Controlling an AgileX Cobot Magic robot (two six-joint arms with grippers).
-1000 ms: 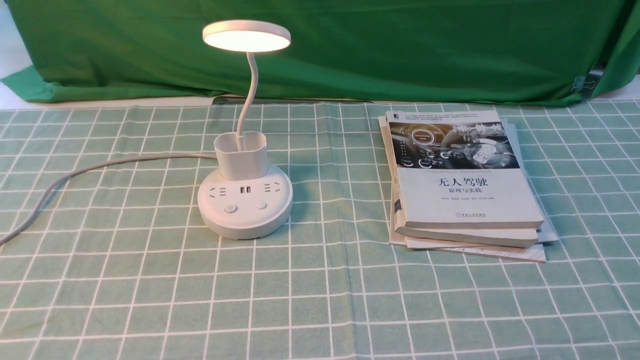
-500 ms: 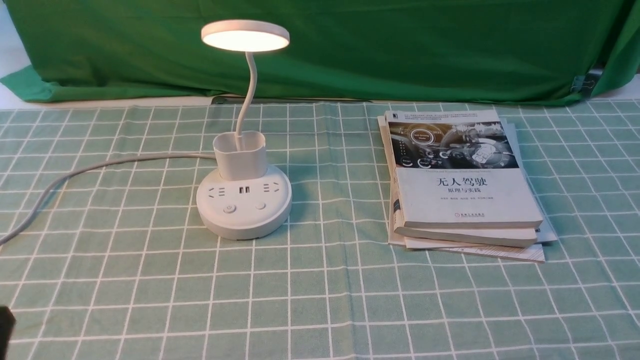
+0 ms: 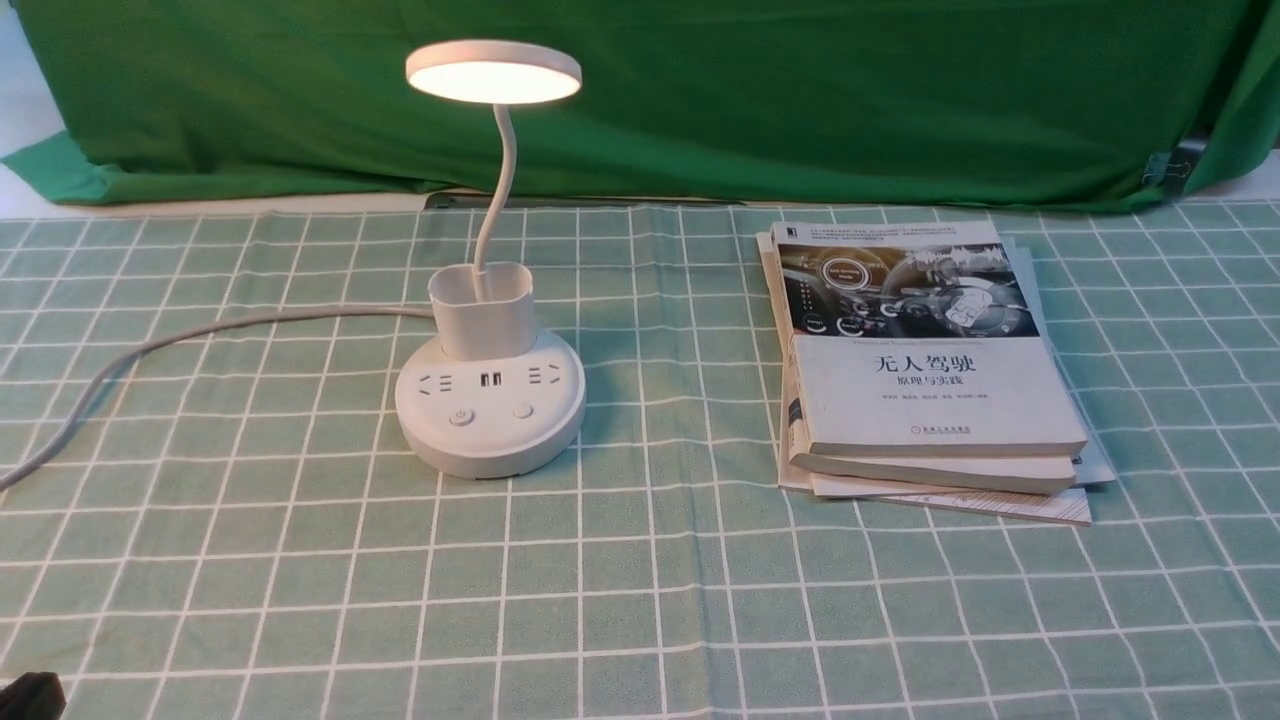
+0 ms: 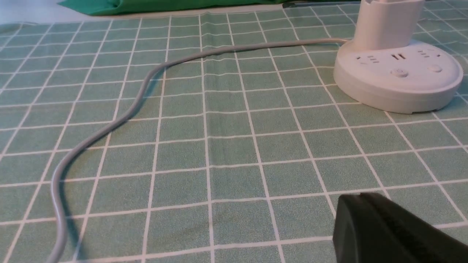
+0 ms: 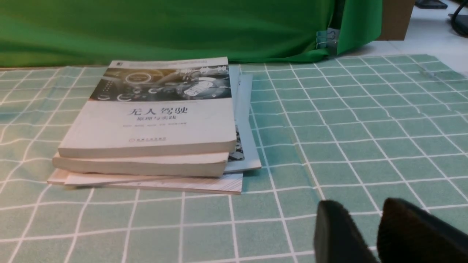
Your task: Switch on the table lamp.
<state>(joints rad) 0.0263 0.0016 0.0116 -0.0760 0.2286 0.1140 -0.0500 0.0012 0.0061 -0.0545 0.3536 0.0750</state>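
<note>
Green checked tablecloth [image 3: 640,600], green backdrop [image 3: 800,100]. Table lamp [image 3: 489,410] stands left of centre, disc lit. Top book [image 3: 925,340] reads 无人驾驶; finer print illegible. My left gripper [image 4: 380,226]: one finger in frame, spread not determinable. My right gripper [image 5: 365,208]: fingers slightly parted, empty.

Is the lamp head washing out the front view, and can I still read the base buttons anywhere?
Front view: the table lamp head glows bright without flare, and its two buttons are sharp. Left wrist view: the base and buttons are crisp, the head is cut off, and the grey cord throws a soft shadow.
</note>
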